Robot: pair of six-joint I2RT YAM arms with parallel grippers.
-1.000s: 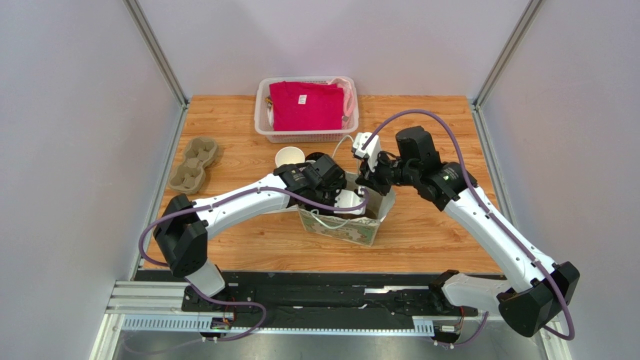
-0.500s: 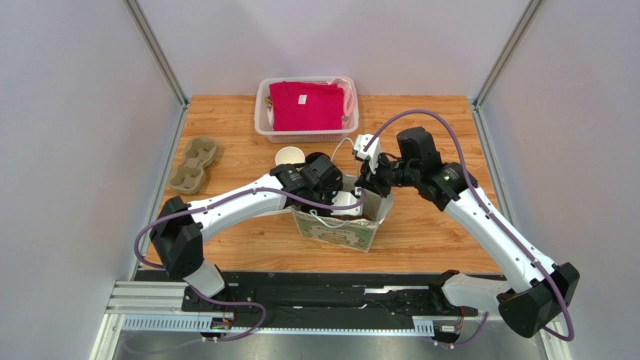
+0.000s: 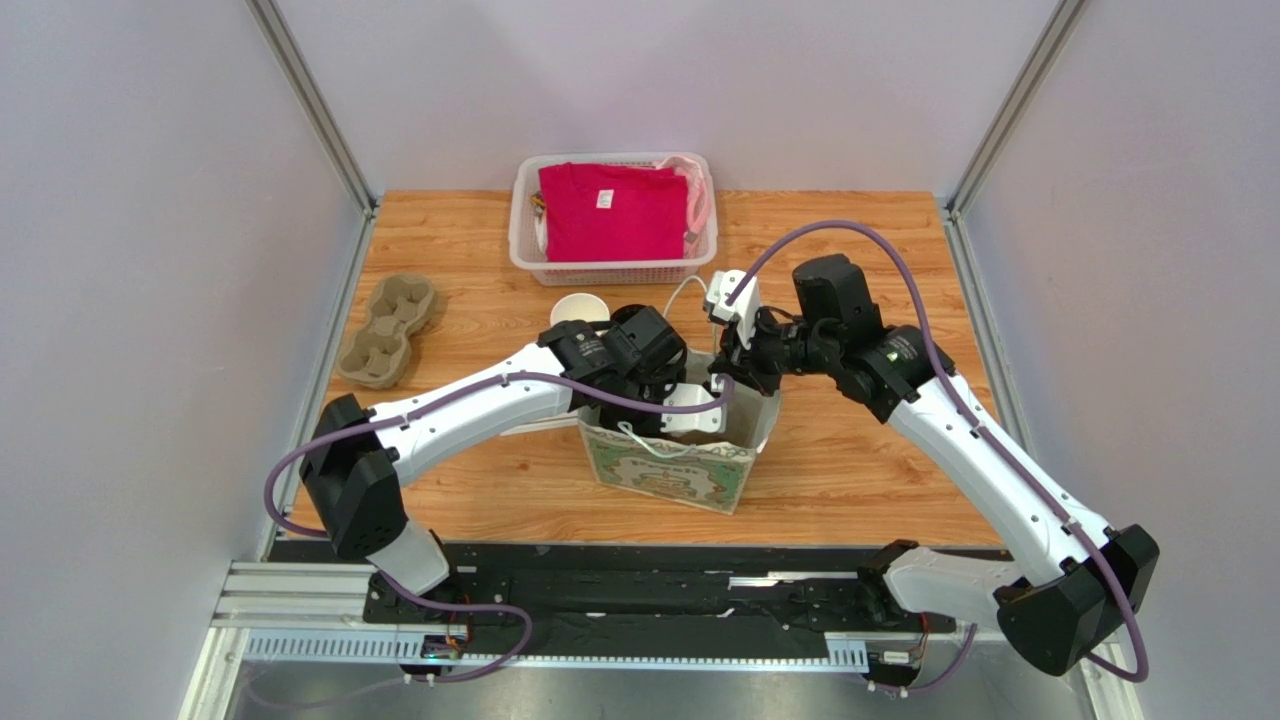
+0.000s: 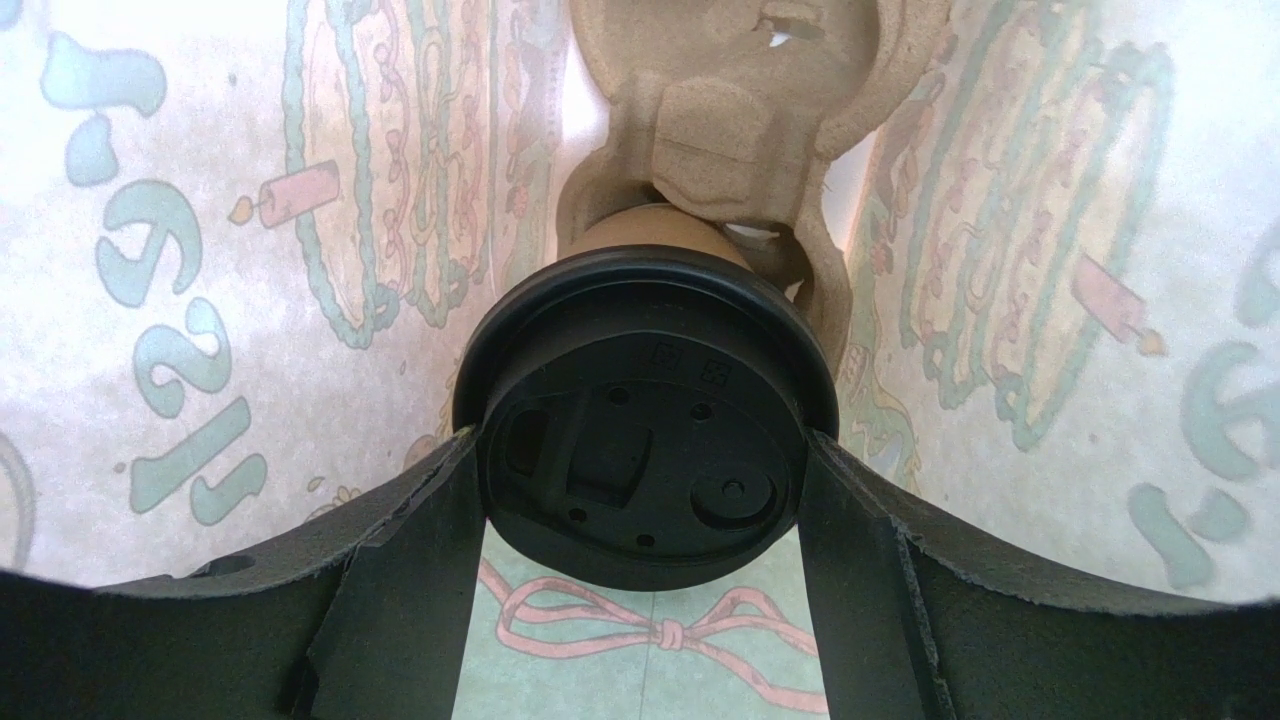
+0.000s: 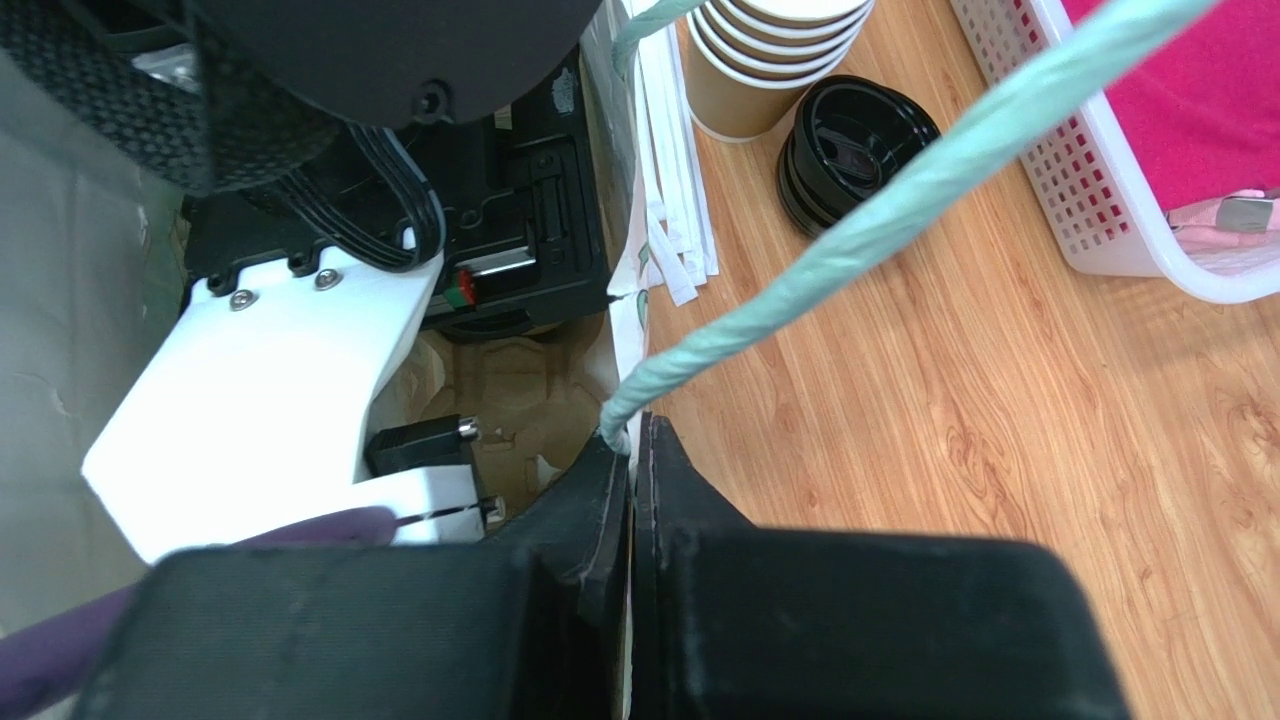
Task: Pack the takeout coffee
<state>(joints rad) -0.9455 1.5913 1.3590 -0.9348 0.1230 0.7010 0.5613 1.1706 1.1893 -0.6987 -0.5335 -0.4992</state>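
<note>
The takeout coffee, a tan paper cup (image 4: 639,237) with a black lid (image 4: 646,405), is inside the printed paper bag (image 3: 676,465). It sits low, by a brown cardboard cup carrier (image 4: 751,90) standing in the bag. My left gripper (image 4: 643,450) is down in the bag, shut on the coffee at the lid's rim. In the top view the bag and my arm hide that gripper and the cup. My right gripper (image 5: 631,450) is shut on the bag's back rim (image 5: 624,375), beside its mint-green rope handle (image 5: 902,195). It also shows in the top view (image 3: 739,368).
A stack of nested paper cups (image 5: 774,45) and a pile of spare black lids (image 5: 854,150) stand just behind the bag. A white basket (image 3: 526,225) with pink cloth is at the back. One cardboard carrier lies at the left edge.
The bag has shifted a little to the near left with both grippers, and my left arm has risen slightly inside it. The right gripper keeps its pinch on the rim.
</note>
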